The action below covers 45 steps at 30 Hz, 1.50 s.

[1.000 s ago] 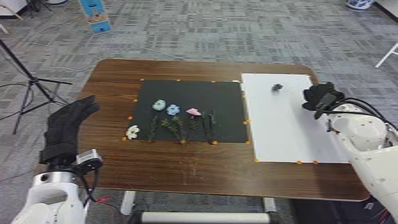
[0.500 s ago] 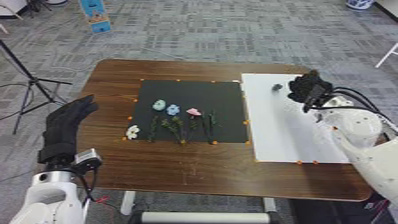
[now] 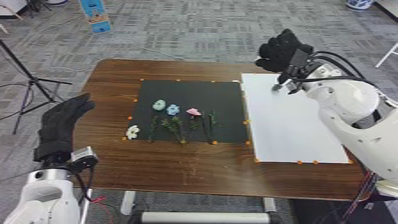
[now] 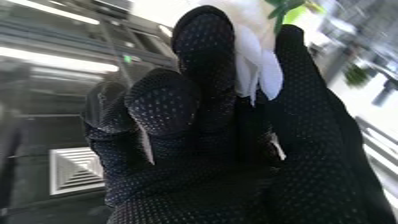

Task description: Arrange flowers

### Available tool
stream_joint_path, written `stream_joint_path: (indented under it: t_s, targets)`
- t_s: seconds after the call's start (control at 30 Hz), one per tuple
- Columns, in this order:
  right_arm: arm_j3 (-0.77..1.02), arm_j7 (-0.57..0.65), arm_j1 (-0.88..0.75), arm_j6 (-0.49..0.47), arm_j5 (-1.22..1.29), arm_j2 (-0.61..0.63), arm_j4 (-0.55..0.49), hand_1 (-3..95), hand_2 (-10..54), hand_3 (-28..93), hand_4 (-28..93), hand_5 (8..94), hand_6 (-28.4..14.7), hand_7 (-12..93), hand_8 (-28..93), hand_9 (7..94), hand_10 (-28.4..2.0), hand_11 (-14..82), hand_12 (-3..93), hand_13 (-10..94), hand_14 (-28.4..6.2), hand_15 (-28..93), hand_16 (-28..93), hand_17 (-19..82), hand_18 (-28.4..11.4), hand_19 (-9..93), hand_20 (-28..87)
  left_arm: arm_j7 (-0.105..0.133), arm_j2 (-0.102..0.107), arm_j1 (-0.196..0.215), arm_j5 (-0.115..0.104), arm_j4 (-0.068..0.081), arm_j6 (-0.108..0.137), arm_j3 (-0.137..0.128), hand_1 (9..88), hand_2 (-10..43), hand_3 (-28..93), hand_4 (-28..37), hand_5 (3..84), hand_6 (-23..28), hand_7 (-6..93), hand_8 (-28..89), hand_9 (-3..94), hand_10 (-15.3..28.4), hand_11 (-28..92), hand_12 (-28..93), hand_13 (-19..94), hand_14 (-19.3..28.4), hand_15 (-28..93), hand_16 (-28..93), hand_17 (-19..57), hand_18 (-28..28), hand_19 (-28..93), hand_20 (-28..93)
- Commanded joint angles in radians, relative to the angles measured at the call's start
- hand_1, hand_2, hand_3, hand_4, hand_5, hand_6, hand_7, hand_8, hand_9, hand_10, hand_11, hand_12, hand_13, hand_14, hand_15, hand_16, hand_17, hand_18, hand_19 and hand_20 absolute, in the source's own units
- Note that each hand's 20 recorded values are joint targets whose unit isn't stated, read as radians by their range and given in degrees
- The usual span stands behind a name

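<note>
My right hand (image 3: 282, 51) is over the far edge of the white sheet (image 3: 298, 125) at the table's back right. In the right wrist view, that hand (image 4: 222, 165) pinches a white flower (image 4: 259, 65) between fingers and thumb, with green leaves at one end. On the black mat (image 3: 191, 90) lie a pale green flower (image 3: 159, 105), a blue one (image 3: 173, 109) and a pink one (image 3: 194, 112), with thin leafy stems near them. A white flower (image 3: 132, 132) lies at the mat's left front corner. My left hand (image 3: 64, 122) is held at the table's left edge, fingers straight.
A small dark object (image 3: 277, 87) sits on the white sheet, just below my right hand and near its wrist. Small orange markers line the mat and the sheet. A black tripod (image 3: 33, 79) stands on the floor left of the table.
My right hand has swung from the white sheet's right edge to its far edge, leftward and away, and its fingers now point farther up. The left hand has shifted slightly left.
</note>
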Motion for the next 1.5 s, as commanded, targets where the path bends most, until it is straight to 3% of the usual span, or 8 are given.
stream_joint_path:
  t_s: [0.03, 0.2, 0.33, 0.4, 0.57, 0.73, 1.27, 1.5]
  targets:
    - [-0.147, -0.063, 0.027, 0.002, -0.028, -0.155, -0.01, 57.5, 5.1, 50, -25, 75.4, 0.9, 27, 18, 82.6, -9.9, 42.5, 34.0, 76, -9.7, 68, 43, 38, -23.3, 85, 65, -0.001, 0.002, -0.015, 0.005, 0.003, -0.003, 0.004, 24.8, 17.3, 70, -28.3, 50.1, 4.0, 15.6, -9, 51.5, 13.3, 20, 10, 37, 12.8, 11, -2, 7.1, 7.7, 5, 16]
    - [-0.172, -0.098, 0.025, 0.043, -0.075, -0.234, 0.092, 57.5, 5.1, 50, -24, 75.5, 0.9, 27, 18, 82.7, -9.9, 42.4, 34.0, 76, -9.7, 68, 43, 38, -23.3, 84, 65, 0.0, 0.001, -0.024, 0.009, 0.005, -0.003, 0.01, 24.8, 17.3, 71, -28.3, 50.1, 4.0, 15.6, -9, 51.5, 13.4, 20, 10, 37, 12.7, 11, -2, 7.1, 7.7, 5, 16]
    - [-0.157, -0.139, 0.019, 0.142, -0.142, -0.303, 0.217, 57.6, 5.2, 50, -25, 75.5, 0.9, 27, 18, 82.7, -9.9, 42.4, 34.1, 76, -9.6, 68, 43, 38, -23.3, 84, 65, 0.006, -0.004, -0.023, 0.004, 0.007, -0.001, 0.015, 24.7, 17.4, 71, -28.3, 50.1, 4.0, 15.6, -9, 51.5, 13.3, 20, 10, 37, 12.7, 11, -2, 7.1, 7.6, 5, 16]
    - [-0.137, -0.169, 0.018, 0.174, -0.172, -0.349, 0.297, 57.7, 5.2, 50, -25, 75.5, 0.9, 27, 17, 82.8, -9.9, 42.4, 34.1, 76, -9.6, 68, 43, 38, -23.4, 84, 65, -0.003, -0.007, -0.05, 0.009, 0.018, 0.004, 0.035, 24.8, 17.4, 71, -28.3, 50.1, 3.9, 15.6, -9, 51.5, 13.2, 20, 10, 37, 12.7, 11, -2, 7.1, 7.6, 5, 16]
    - [-0.091, -0.232, -0.014, 0.276, -0.256, -0.425, 0.416, 58.0, 5.0, 49, -25, 75.8, 1.0, 26, 16, 82.8, -9.8, 42.4, 34.2, 76, -9.7, 68, 44, 38, -23.3, 84, 65, 0.002, -0.011, -0.048, 0.007, 0.019, -0.011, 0.036, 24.8, 17.5, 71, -28.3, 50.2, 4.0, 15.6, -9, 51.5, 13.3, 20, 10, 37, 12.7, 11, -2, 7.1, 7.6, 5, 16]
    - [-0.054, -0.262, -0.044, 0.259, -0.312, -0.476, 0.47, 58.6, 4.9, 48, -25, 75.8, 1.2, 26, 16, 82.4, -9.6, 42.1, 34.3, 75, -9.8, 68, 44, 37, -23.2, 84, 65, 0.027, -0.013, -0.003, -0.006, 0.01, -0.042, 0.001, 24.7, 17.5, 71, -28.3, 50.2, 4.1, 15.6, -9, 51.5, 13.3, 20, 10, 37, 12.7, 11, -2, 7.1, 7.6, 5, 16]
    - [0.038, -0.32, -0.085, 0.2, -0.436, -0.548, 0.529, 58.5, 4.9, 46, -24, 75.5, 1.4, 26, 12, 82.5, -9.3, 40.2, 33.8, 74, -9.8, 68, 44, 36, -23.1, 82, 65, 0.034, -0.019, 0.005, -0.009, 0.01, -0.062, -0.008, 24.7, 17.5, 71, -28.3, 50.2, 4.0, 15.7, -9, 51.5, 13.3, 20, 10, 37, 12.7, 11, -2, 7.1, 7.5, 5, 16]
    - [0.034, -0.311, -0.084, 0.137, -0.41, -0.527, 0.494, 45.4, -1.0, 57, -20, 73.1, 1.5, 27, 8, 81.1, -10.6, 39.4, 33.9, 73, -11.2, 68, 44, 35, -24.0, 82, 66, 0.028, -0.019, 0.009, -0.007, 0.008, -0.064, -0.009, 24.4, 14.7, 71, -28.3, 50.1, 4.1, 15.5, -9, 51.3, 13.3, 20, 10, 37, 12.7, 11, -2, 7.0, 7.5, 5, 16]
